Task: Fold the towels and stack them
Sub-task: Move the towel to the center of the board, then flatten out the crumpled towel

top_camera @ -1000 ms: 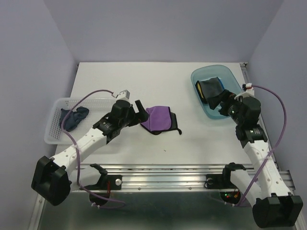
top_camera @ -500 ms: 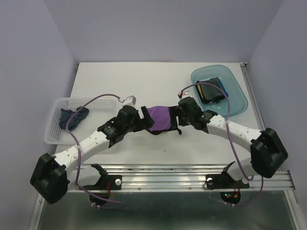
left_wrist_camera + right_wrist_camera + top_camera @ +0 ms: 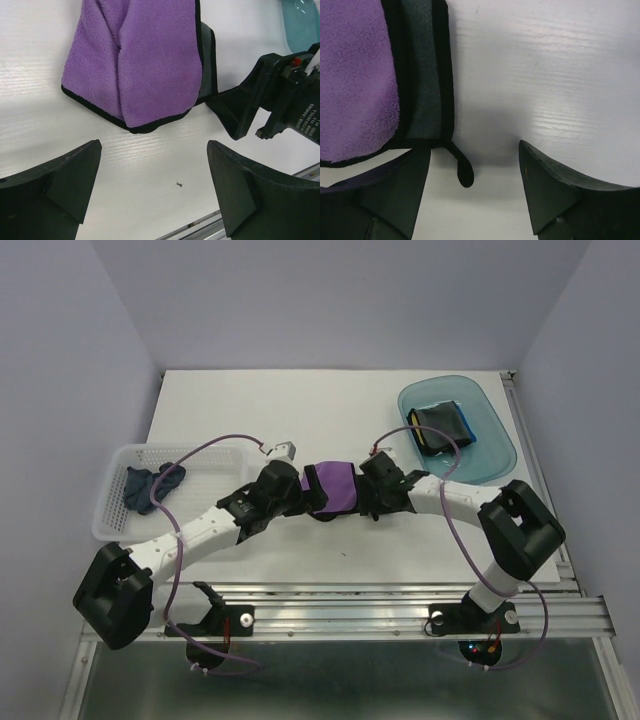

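2 tools close in on 1 purple towel [image 3: 332, 488], which lies flat on the bench [image 3: 250, 410] midway between them, the left tool [image 3: 154, 150] at its left end and the right tool [image 3: 470, 155] at its right end.

The left tool is spread wide and holds nothing. From its own camera the towel lies straight ahead with its long axis running away from the jaws. The near, black-edged short end is turned toward the tool, with a strip of bare bench between.

The right tool also has its jaws apart and grips nothing. From its camera the towel sits ahead and to the left, and its black-bound side edge runs straight away from the tool. The near corner lies at the tip of the left-hand finger, and a small black loop [image 3: 462, 170] trails from that corner into the gap between the jaws. I judge the right arm to be the nearer of the 2, so the next grasp likely turns on that corner.

1 stack of folded towels [image 3: 440, 428] rests in the teal tray [image 3: 500, 455], and 1 crumpled navy towel [image 3: 150, 485] lies in the white basket [image 3: 115, 525].
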{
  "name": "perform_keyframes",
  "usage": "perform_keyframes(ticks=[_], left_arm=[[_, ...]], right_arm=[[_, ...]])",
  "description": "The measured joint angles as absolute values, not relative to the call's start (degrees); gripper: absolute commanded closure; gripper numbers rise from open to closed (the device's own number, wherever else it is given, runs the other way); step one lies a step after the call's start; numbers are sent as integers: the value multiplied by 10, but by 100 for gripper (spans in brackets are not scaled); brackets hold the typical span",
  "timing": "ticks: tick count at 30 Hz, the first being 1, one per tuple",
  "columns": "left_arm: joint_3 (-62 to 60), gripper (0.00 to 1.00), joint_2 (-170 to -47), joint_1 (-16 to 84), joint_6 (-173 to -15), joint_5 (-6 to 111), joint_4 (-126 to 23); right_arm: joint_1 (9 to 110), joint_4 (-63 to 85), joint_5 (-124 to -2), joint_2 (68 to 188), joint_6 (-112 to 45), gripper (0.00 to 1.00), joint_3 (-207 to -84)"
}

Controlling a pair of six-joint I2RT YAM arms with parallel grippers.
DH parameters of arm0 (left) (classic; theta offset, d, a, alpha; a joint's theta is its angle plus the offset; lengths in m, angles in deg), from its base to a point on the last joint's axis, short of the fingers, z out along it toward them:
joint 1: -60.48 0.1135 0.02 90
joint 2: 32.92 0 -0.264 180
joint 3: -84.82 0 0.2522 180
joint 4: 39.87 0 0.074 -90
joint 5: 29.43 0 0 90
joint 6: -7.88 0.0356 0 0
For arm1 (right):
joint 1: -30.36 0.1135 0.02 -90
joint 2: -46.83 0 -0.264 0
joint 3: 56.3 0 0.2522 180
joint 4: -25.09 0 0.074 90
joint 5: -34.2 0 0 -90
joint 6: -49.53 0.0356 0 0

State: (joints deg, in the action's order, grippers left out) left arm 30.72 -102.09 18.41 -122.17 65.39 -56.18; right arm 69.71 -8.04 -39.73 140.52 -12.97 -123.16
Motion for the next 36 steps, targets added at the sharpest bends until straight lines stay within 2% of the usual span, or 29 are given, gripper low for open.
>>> perform_keyframes(ticks=[2,3,5,6,7,10,18,27,36], left_arm=[[307,1,-1021,184,-1219,654,-561],[307,1,-1021,184,-1217,654,-560],[307,1,-1021,183,-1209,656,-560],[307,1,-1021,182,-1203,656,-560],[307,1,-1021,182,-1198,658,-560],[302,1,-1021,181,-1173,660,-561],[257,1,-1048,165,-1124,627,-518],[181,2,-1201,140,-1087,591,-506],[93,14,-1321,133,-1079,605,-531]], right_arm=[[697,-75,-403,1419,-126,34,-1232],[697,-70,-404,1420,-126,50,-1232],[697,-63,-410,1421,-121,66,-1232],[697,-59,-413,1422,-119,70,-1232],[697,-55,-415,1422,-117,78,-1231],[697,-37,-430,1421,-111,89,-1224],[696,2,-482,1375,-111,93,-1170],[677,28,-508,1366,-113,94,-1158],[659,50,-537,1366,-113,94,-1140]])
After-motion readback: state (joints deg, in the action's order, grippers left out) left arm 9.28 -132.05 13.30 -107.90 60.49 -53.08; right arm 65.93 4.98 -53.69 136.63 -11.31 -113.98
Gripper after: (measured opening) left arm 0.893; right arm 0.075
